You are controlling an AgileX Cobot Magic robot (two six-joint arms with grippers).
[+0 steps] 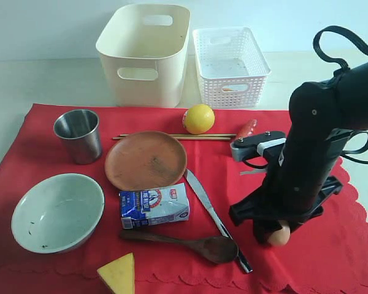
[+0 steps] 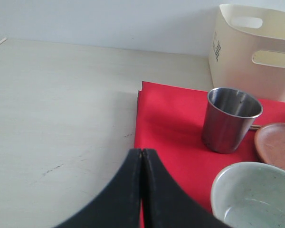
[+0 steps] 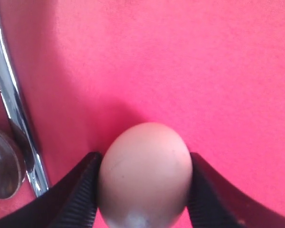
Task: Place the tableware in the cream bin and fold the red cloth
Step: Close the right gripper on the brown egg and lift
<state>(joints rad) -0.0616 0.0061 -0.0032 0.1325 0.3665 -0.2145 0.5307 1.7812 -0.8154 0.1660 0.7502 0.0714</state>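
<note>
Right claw (image 3: 145,202) here: I've got a pad pressed on each side of the egg (image 3: 145,166), which sits on the red cloth (image 1: 349,263) near its front right corner. My left claw (image 2: 141,190) is pinched fully together, holding nothing, over the cloth's left edge where the bare table (image 2: 57,104) begins.

All the tableware lies on the cloth:
- The knife (image 1: 211,214) is the closest piece (right beside my egg in the wrist view). It runs diagonally, with its broad end by the brown plate (image 1: 145,160) and its narrow end toward the front scalloped edge.
- The wooden spoon (image 1: 184,242) lies almost left-right. Its handle points left under the milk carton (image 1: 154,206) and its bowl is against the knife.
- The chopsticks (image 1: 172,136) lie side by side, left-right, between the plate and the lemon (image 1: 198,118).
- The steel cup (image 1: 78,135) stands mouth up at the back left.
- The pale bowl (image 1: 57,212) sits upright in front of the cup.

The cream bin (image 1: 141,92) stands open-topped just past the cloth's far edge, next to the white basket (image 1: 230,89).

For room to move, there's bare red cloth to the right of and in front of the egg, and open tabletop to the left of the cloth. The middle of the cloth is crowded.
</note>
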